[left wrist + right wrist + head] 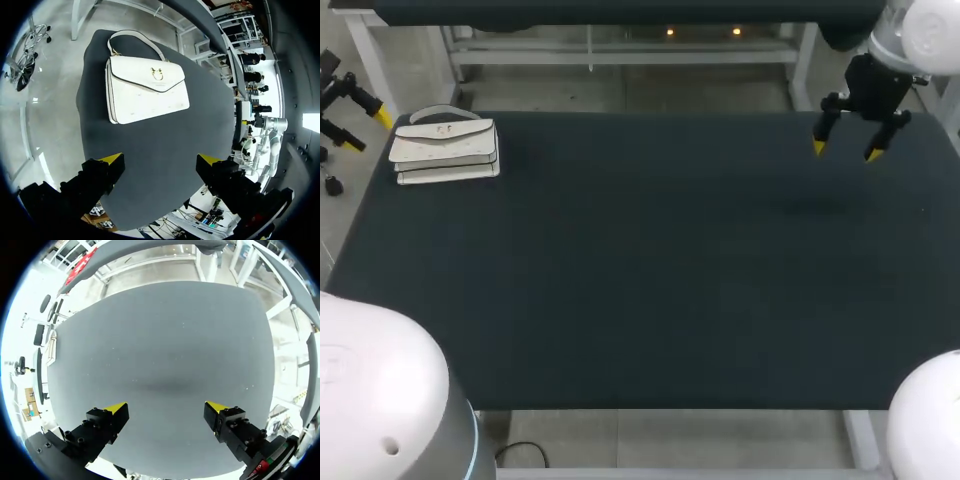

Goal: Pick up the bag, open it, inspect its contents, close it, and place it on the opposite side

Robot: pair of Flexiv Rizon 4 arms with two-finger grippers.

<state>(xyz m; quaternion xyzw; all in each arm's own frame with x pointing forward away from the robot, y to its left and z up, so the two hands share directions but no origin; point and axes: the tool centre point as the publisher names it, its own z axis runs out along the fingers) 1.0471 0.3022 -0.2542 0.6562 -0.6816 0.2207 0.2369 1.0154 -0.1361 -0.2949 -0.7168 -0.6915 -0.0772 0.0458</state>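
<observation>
Bag: a white handbag (447, 150) lies flat at the table's far left corner, flap shut on its gold clasp, handle arched toward the far edge.
Long axis: it runs along the table's far edge, crosswise to the left gripper's line of sight.
Left gripper: the left gripper (160, 161) hangs off the table's left edge with fingers spread wide and nothing between them; the bag (145, 87) lies straight ahead of it, apart from both tips.
Right gripper: the right gripper (846, 150) hovers above the far right corner, fingers wide apart and empty, bare mat beneath.
Nearer arm: the left, by a long way; the right stands the table's whole width off.
Edges: the bag sits close to the left and far edges.
Open room: the dark table (650, 290) spreads bare between bag and right gripper.
Stage: the closed bag at one side fits either a bag awaiting pickup or one already set down.
</observation>
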